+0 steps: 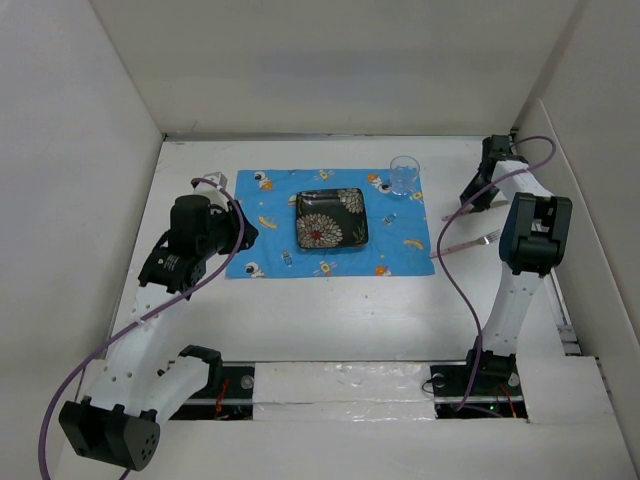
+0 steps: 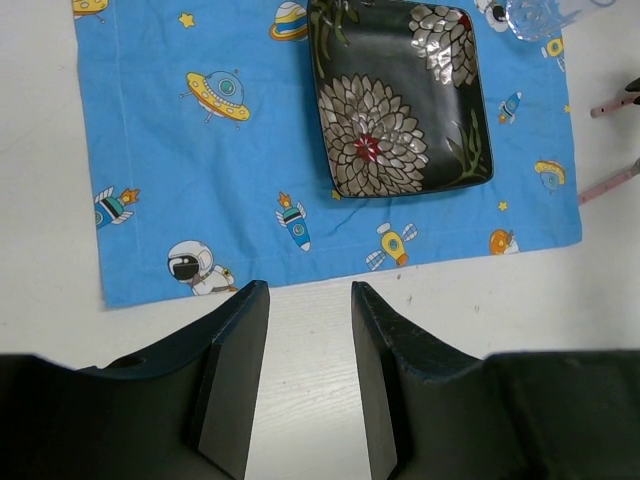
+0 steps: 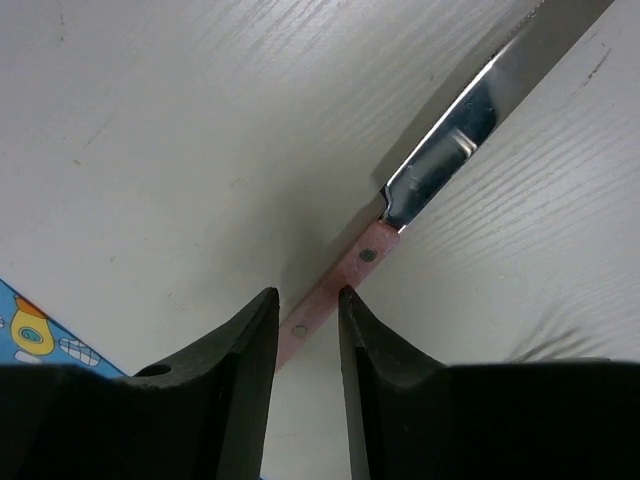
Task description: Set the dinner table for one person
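We see the right gripper (image 3: 308, 294) with its jaws drawn narrow either side of the pink handle of a knife (image 3: 440, 165) lying on the dinner table (image 1: 330, 320). We cannot tell whether they pinch it. That arm stands upright, elbow high, and folds towards the far right corner. The left gripper (image 2: 308, 290) is parted and empty, hovering at the left edge of the blue mat (image 2: 180, 170), its arm stretched forward low from the left.

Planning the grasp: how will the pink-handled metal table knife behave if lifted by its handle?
The pink-handled metal table knife looks rigid, unlikely to flex. Its long blade probably outweighs the slim handle, so it may tip blade-down. Flat, it shouldn't roll.
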### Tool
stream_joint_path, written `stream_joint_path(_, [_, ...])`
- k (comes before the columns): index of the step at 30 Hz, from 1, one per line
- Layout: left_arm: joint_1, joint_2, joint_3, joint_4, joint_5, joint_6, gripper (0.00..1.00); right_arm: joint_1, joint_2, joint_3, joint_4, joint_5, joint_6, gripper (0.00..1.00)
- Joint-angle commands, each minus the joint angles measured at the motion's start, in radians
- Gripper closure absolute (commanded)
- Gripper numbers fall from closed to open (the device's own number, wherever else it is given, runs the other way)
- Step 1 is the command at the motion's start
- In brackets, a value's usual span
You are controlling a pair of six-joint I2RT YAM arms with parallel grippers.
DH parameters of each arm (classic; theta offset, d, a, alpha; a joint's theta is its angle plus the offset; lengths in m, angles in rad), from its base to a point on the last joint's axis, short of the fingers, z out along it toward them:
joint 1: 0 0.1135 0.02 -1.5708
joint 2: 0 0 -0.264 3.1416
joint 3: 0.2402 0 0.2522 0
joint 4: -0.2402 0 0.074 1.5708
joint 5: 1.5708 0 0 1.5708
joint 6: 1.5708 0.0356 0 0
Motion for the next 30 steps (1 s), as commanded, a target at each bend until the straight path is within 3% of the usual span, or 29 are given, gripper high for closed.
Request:
stream_joint_path(1, [-0.004, -0.026, 0.007, 0.03, -0.018, 0.012, 0.64, -0.009, 0.016, 0.008, -0.045, 0.023, 0.005, 0.66])
stream_joint_path(14, [-0.004, -0.082, -0.004, 0.024, -0.023, -0.013, 0.64, -0.027, 0.013, -0.002, -0.067, 0.049, -0.035, 0.6])
stream_joint_path(20, [-0.004, -0.105, -0.01, 0.016, -0.017, -0.031, 0.64, -0.027, 0.022, 0.008, -0.071, 0.026, -0.053, 0.77])
stream_joint_path(21, [-0.004, -0.107, -0.011, 0.017, -0.014, -0.033, 0.64, -0.027, 0.019, 0.004, -0.067, 0.019, -0.06, 0.89])
stream_joint_path(23, [-0.004, -0.109, -0.016, 0.024, -0.006, -0.042, 0.64, -0.027, 0.009, -0.007, -0.056, 0.011, -0.063, 1.0])
stream_joint_path(27, [-0.004, -0.099, -0.005, 0.033, 0.012, -0.059, 0.63, -0.027, -0.137, -0.088, 0.045, 0.002, -0.05, 1.0])
stream_joint_path(30, [-0.004, -0.086, 0.001, 0.054, 0.037, -0.077, 0.55, 0.003, -0.279, -0.104, 0.091, -0.038, -0.057, 1.0])
